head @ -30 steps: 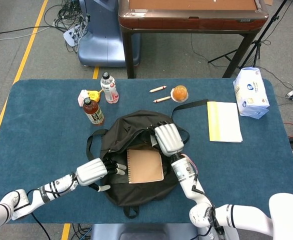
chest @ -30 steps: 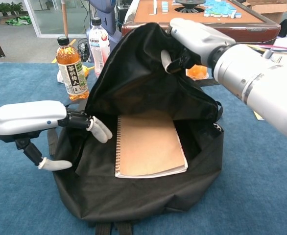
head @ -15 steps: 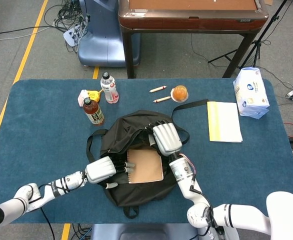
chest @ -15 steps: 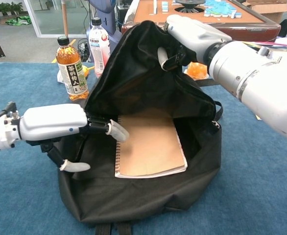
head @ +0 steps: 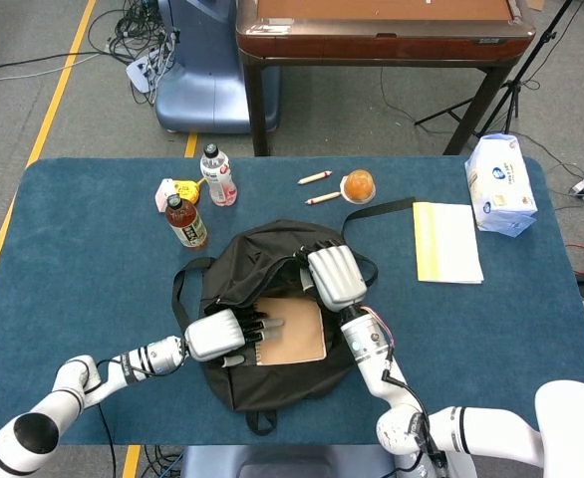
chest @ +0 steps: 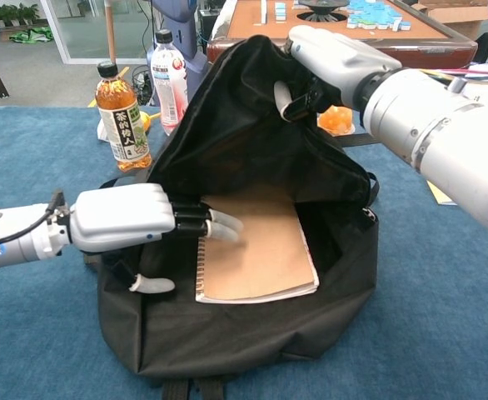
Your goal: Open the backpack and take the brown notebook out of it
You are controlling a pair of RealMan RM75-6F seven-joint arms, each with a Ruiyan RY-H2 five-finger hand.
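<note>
A black backpack [head: 234, 383] [chest: 252, 142] lies open in the middle of the blue table. My right hand [head: 334, 276] [chest: 327, 62] grips its upper flap and holds it raised. Inside lies the brown spiral notebook [head: 294, 331] [chest: 256, 246], flat and in plain sight. My left hand [head: 222, 336] [chest: 131, 218] reaches into the opening from the left. Its fingers [chest: 219, 225] lie stretched over the notebook's spiral edge, while the thumb [chest: 151, 285] hangs below, outside the cover. It holds nothing.
A tea bottle [head: 185, 221] [chest: 122, 117] and a water bottle [head: 217, 175] [chest: 169, 77] stand behind the bag on the left. An orange cup [head: 358, 185], two crayons [head: 315, 176], a yellow-edged pad [head: 446, 241] and a tissue pack [head: 500, 184] lie at the back right.
My left hand has slid right, from the bag's left edge into the opening, until its fingers lie over the notebook. The right hand keeps holding the flap up.
</note>
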